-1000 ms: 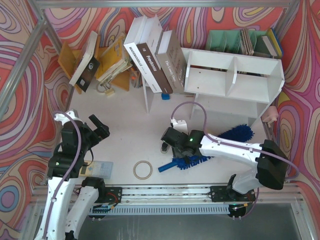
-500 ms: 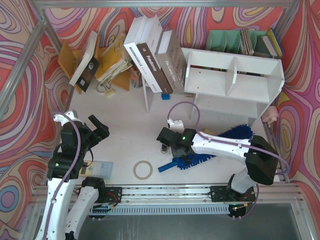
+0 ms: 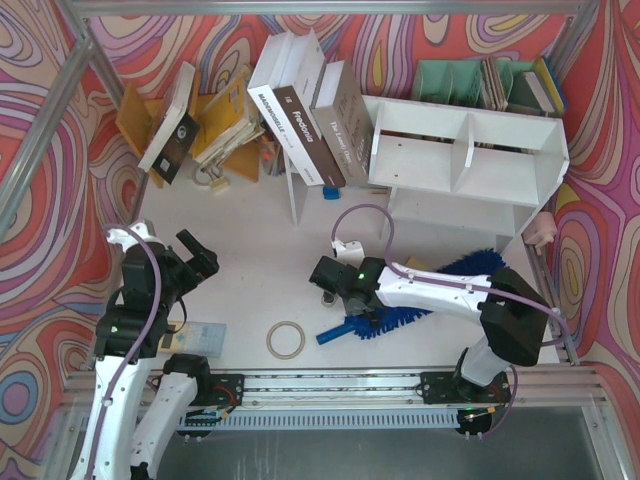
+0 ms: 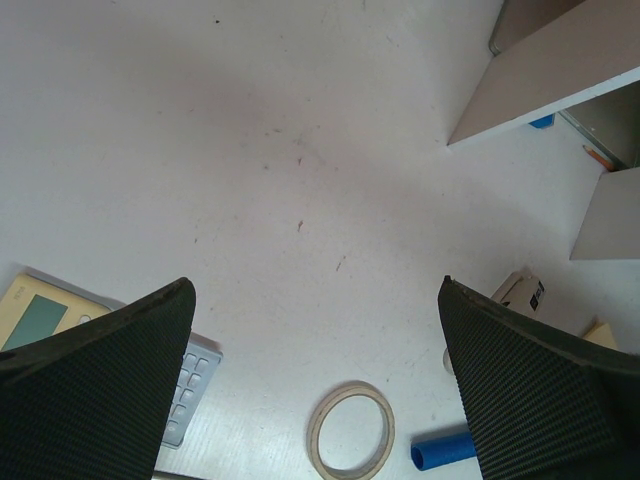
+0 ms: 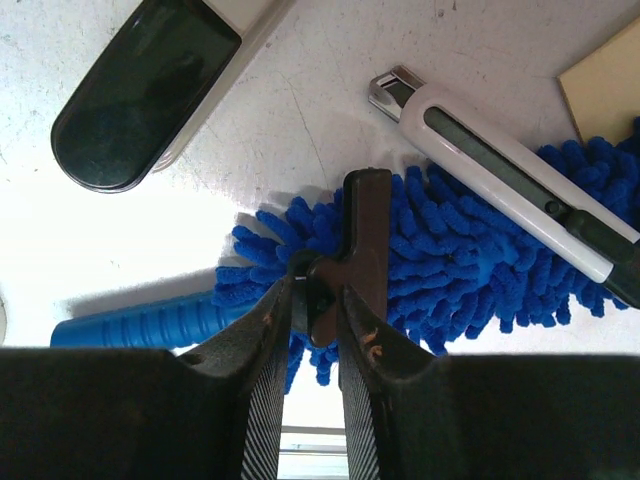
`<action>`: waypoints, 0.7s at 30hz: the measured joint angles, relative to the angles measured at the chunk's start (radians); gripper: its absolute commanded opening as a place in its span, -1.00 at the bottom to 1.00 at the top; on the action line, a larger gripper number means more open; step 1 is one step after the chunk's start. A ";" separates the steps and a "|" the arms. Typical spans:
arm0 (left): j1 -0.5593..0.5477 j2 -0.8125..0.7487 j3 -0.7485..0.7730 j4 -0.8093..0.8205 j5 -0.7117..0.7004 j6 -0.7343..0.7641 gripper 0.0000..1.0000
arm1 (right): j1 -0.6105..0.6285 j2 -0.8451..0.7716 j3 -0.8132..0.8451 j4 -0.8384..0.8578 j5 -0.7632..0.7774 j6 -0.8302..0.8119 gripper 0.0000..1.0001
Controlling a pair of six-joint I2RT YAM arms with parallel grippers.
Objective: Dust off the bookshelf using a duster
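Right tool (image 5: pixel 316 292) nearly closed on the duster (image 5: pixel 470 270) at its handle-head joint; left tool (image 4: pixel 315 287) wide open.

Spread jaws, tape ring (image 4: pixel 351 432), calculator (image 4: pixel 50 312), duster handle (image 4: pixel 445 451)

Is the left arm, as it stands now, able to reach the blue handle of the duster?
Probably yes: only a flat tape ring lies between the open left fingers and the free end of the handle. The right fingers pinch the duster nearby, so the arms might crowd.
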 measured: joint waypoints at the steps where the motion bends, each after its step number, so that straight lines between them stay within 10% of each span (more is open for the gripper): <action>1: 0.000 0.000 0.000 0.000 0.000 0.000 0.96 | 0.002 0.002 0.002 -0.001 0.002 0.000 -0.42; 21: 0.000 0.003 -0.001 0.000 0.000 0.000 0.96 | 0.013 0.020 0.042 -0.057 0.043 0.011 -0.70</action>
